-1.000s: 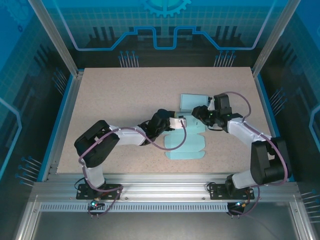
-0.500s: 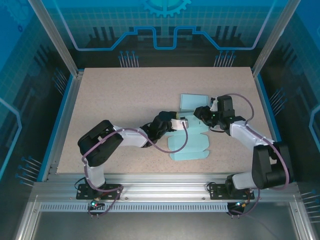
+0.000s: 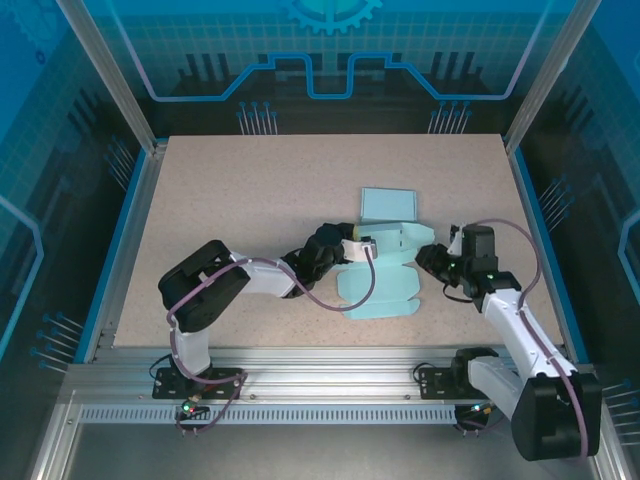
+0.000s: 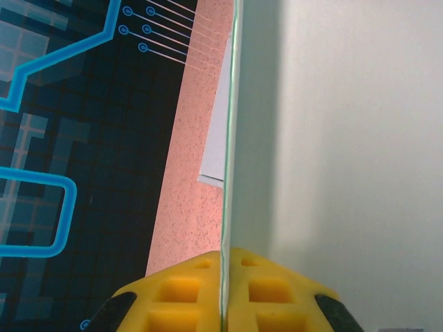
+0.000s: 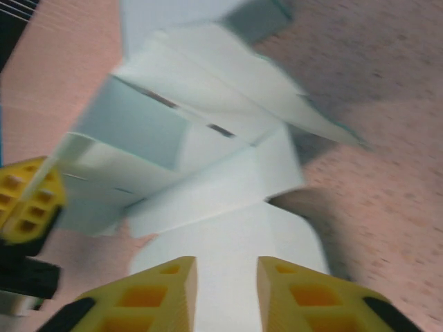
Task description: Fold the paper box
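Mid-table, pale-blue paper box [image 3: 390, 290] lies half-folded, left gripper [image 4: 225, 259] pinching it, right gripper [image 5: 226, 267] parted.

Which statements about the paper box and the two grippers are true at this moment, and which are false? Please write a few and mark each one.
1. The left gripper is shut on an edge of the paper box. True.
2. The paper box is fully folded and closed. False: much of it lies flat, with flaps unfolded.
3. The right gripper is at the right side of the box, its fingers apart. True.
4. The box lies on the metal frame, off the table. False: it lies on the speckled table.
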Tool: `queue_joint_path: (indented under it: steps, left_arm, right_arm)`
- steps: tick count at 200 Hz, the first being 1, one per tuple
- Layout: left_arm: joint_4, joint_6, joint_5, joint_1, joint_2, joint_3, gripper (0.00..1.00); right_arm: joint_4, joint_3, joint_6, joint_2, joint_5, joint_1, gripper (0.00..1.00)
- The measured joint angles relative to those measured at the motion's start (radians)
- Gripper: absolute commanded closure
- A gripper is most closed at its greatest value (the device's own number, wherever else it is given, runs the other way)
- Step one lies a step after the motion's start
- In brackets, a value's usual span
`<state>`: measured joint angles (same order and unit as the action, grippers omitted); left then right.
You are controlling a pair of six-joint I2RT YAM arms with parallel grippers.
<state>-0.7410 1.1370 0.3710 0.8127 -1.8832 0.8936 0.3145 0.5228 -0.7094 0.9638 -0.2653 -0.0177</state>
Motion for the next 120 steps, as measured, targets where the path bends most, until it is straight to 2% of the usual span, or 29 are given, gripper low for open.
queue_joint_path:
  steps: [19, 82, 120]
  left_arm:
    - [-0.009, 0.015, 0.000, 0.000, 0.000, -0.006, 0.92]
    - [-0.046, 0.073, 0.012, 0.000, -0.021, -0.006, 0.92]
    - [-0.061, 0.093, 0.026, 0.000, -0.032, -0.006, 0.92]
  right_arm:
    - [-0.002, -0.029, 0.006, 0.013, -0.001, 0.027, 0.76]
    - [-0.125, -0.035, 0.014, 0.178, -0.036, 0.034, 0.67]
    - [-0.198, -0.039, 0.011, 0.225, -0.058, 0.034, 0.66]
